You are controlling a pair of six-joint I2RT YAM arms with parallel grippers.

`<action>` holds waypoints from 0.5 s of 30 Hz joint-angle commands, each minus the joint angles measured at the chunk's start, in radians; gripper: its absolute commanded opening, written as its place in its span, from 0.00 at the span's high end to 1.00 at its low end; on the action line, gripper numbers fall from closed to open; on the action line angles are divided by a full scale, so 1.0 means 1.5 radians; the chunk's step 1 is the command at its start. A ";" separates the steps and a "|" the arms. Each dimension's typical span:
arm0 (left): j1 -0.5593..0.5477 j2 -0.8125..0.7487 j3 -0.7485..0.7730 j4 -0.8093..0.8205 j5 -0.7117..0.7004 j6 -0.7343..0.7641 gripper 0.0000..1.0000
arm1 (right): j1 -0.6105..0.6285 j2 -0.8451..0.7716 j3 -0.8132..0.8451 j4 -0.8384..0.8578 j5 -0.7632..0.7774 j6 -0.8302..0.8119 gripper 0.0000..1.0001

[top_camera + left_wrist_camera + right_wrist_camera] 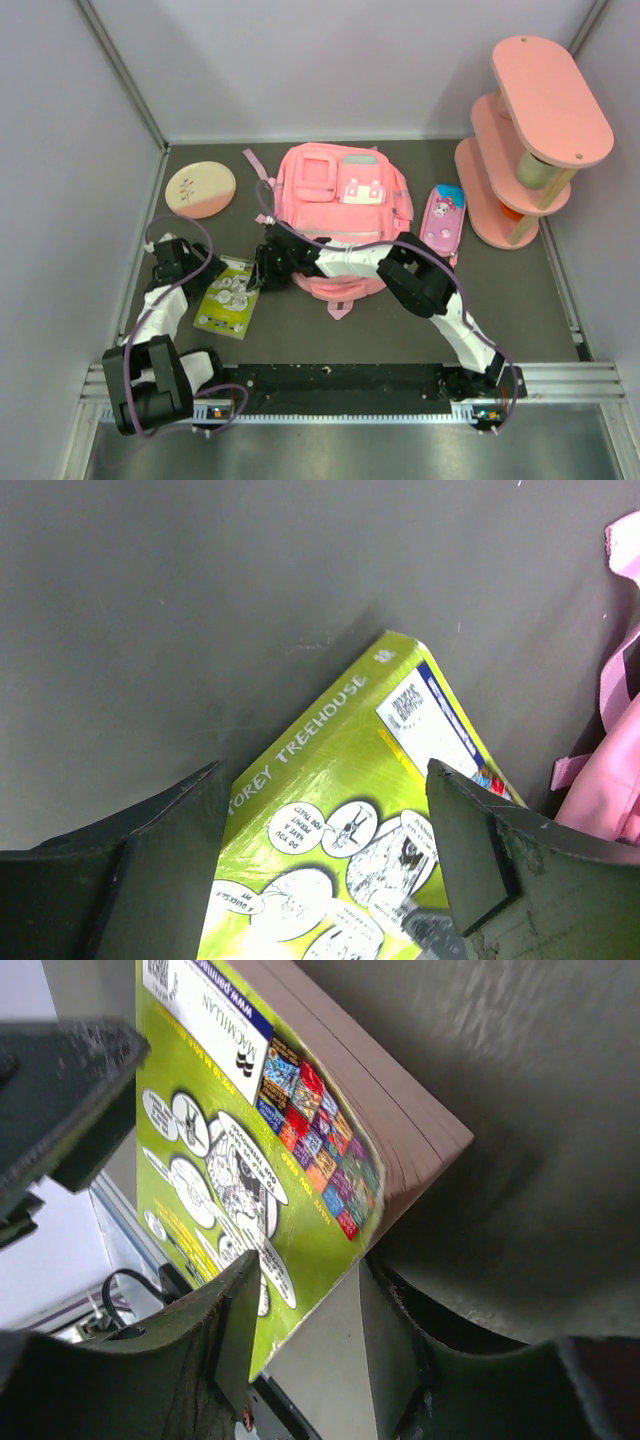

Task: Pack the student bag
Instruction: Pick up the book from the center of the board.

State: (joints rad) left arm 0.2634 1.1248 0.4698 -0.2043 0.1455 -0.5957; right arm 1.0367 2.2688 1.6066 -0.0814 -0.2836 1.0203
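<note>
Top view: left arm folded at the left edge of the surface, left pincer over a green book; right arm stretched across, right pincer at the book's right edge. Pink fabric student bag lies flat near the far edge's middle.
Left wrist: fingers wide apart, straddling the glossy cover, gripping nothing.
Right wrist: jaws half-closed about the curling cover's corner; clamped or not, cannot tell.
</note>
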 commanded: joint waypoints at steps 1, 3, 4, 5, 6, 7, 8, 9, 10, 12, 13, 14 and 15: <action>-0.009 -0.035 -0.018 -0.057 0.086 -0.028 0.19 | -0.027 -0.005 0.061 0.039 0.017 -0.035 0.56; -0.010 -0.041 -0.019 -0.058 0.091 -0.030 0.21 | -0.033 -0.008 0.071 0.035 0.010 -0.043 0.56; -0.009 -0.042 -0.020 -0.058 0.093 -0.033 0.21 | -0.033 -0.011 0.073 0.032 0.009 -0.055 0.57; -0.008 -0.044 -0.021 -0.056 0.093 -0.033 0.21 | -0.033 -0.016 0.075 0.029 0.008 -0.060 0.57; -0.009 -0.044 -0.022 -0.056 0.093 -0.033 0.23 | -0.032 -0.018 0.078 0.028 0.005 -0.063 0.58; -0.009 -0.044 -0.022 -0.057 0.089 -0.033 0.23 | -0.033 -0.019 0.082 0.027 -0.001 -0.066 0.58; -0.009 -0.046 -0.022 -0.057 0.088 -0.033 0.23 | -0.033 -0.014 0.086 0.029 -0.010 -0.069 0.58; -0.009 -0.046 -0.023 -0.055 0.089 -0.032 0.23 | -0.033 -0.010 0.098 0.027 -0.019 -0.071 0.58; -0.009 -0.046 -0.025 -0.055 0.089 -0.034 0.23 | -0.032 -0.007 0.100 0.027 -0.031 -0.068 0.58; -0.009 -0.045 -0.027 -0.047 0.093 -0.038 0.25 | -0.032 -0.007 0.099 0.031 -0.037 -0.068 0.68; -0.009 -0.045 -0.029 -0.044 0.095 -0.042 0.26 | -0.033 -0.009 0.097 0.031 -0.038 -0.067 0.69; -0.009 -0.045 -0.031 -0.041 0.100 -0.043 0.26 | -0.032 -0.012 0.094 0.031 -0.037 -0.069 0.73; -0.009 -0.045 -0.034 -0.039 0.101 -0.044 0.27 | -0.031 -0.018 0.091 0.034 -0.039 -0.073 0.83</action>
State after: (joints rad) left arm 0.2615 1.0752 0.4400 -0.2832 0.1921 -0.6155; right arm 0.9852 2.2692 1.6913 -0.1162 -0.2970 0.9245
